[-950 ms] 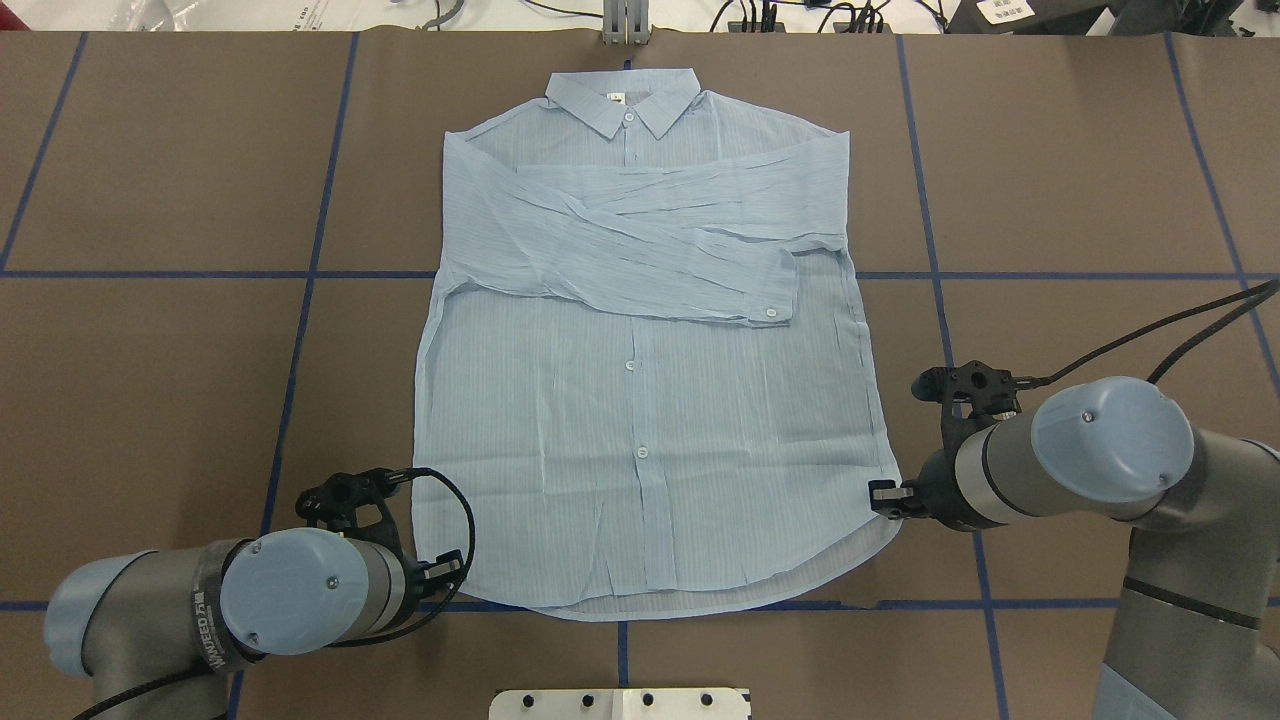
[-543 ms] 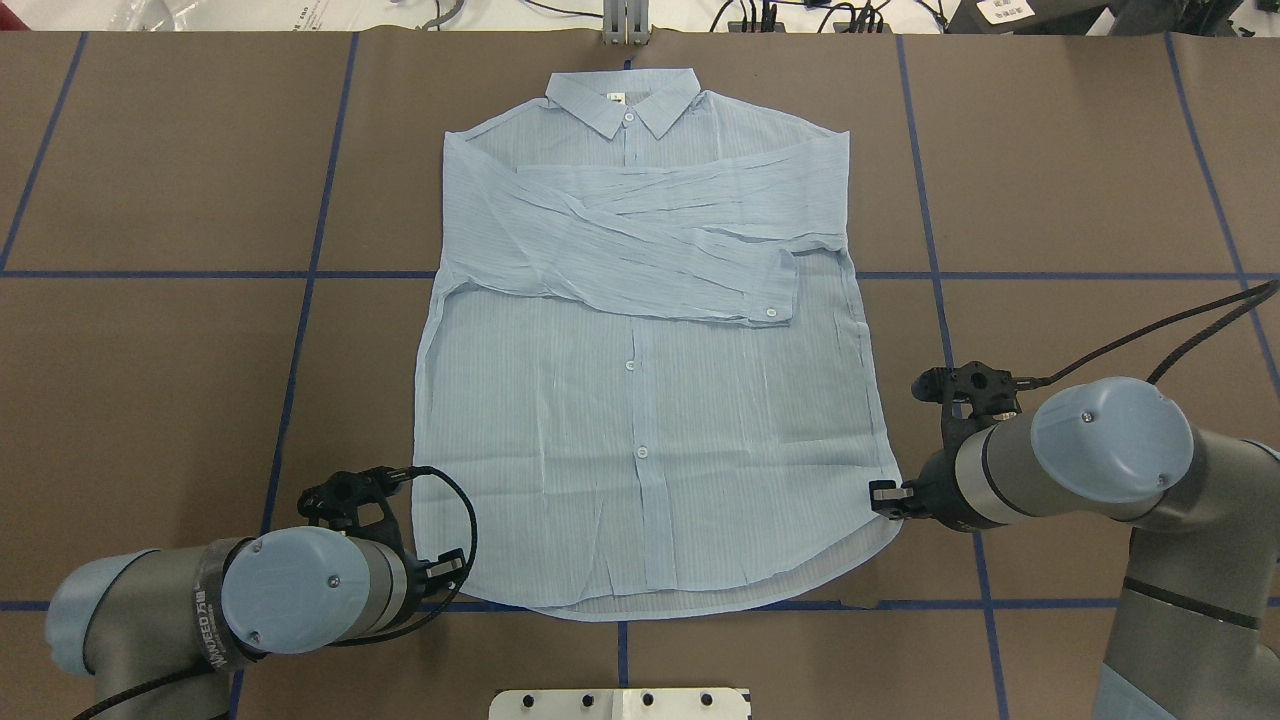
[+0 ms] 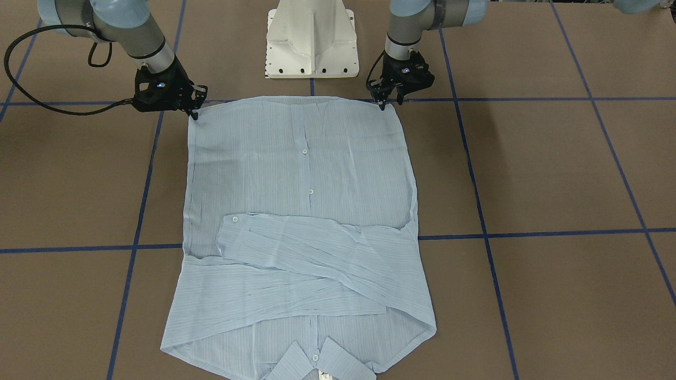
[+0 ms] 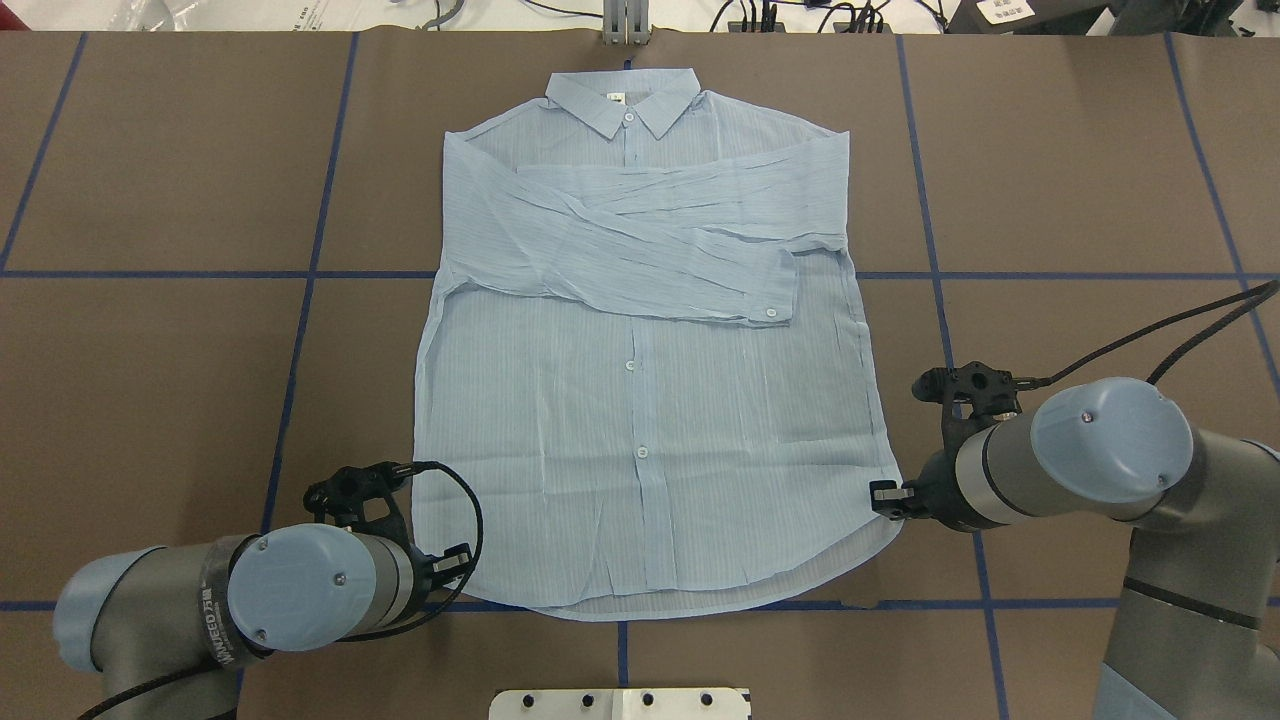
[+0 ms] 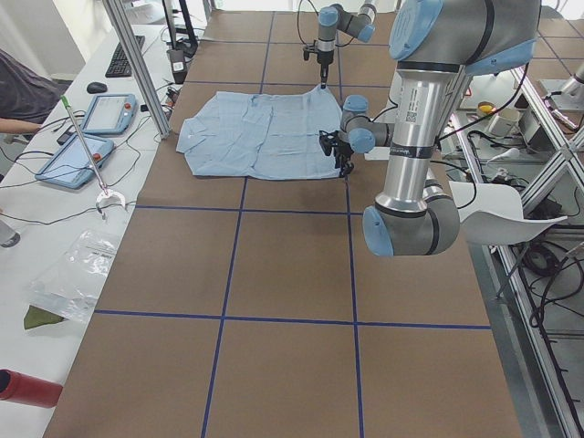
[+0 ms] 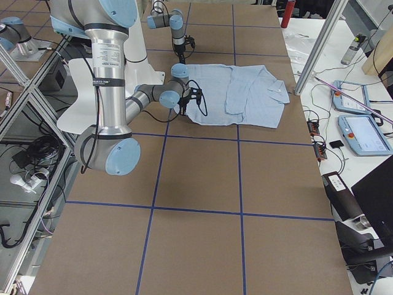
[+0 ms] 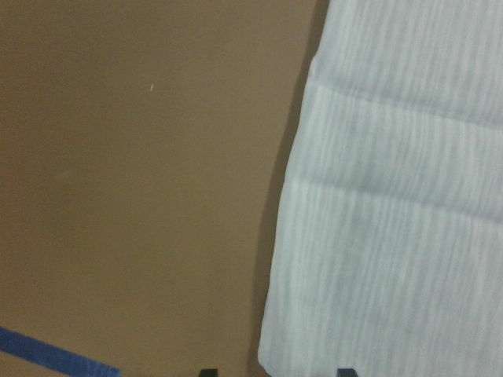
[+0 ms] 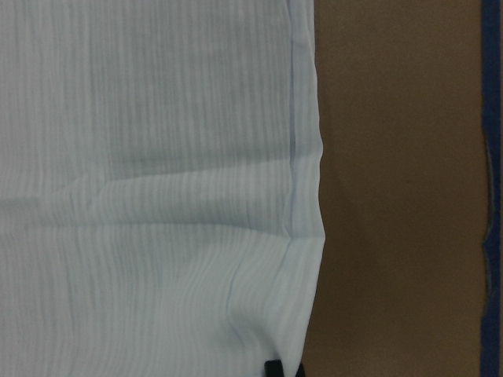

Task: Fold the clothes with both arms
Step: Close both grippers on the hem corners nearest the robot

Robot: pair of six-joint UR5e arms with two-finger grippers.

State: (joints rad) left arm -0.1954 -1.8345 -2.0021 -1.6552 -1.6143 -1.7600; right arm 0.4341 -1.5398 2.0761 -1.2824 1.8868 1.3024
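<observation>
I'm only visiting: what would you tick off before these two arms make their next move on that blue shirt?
1. shirt lies flat, buttons up: ok.
2. sleeves crossed over the chest: ok.
3. right tool shut on its hem corner: ok, as far as it shows.
4. left tool shut on its hem corner: not ok, it is open astride the edge.
5. Both fabric layers caught at the hem: cannot tell.

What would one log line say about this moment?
shirt: flat, sleeves crossed | left gripper: open, straddling hem corner | right gripper: shut on other hem corner
</observation>
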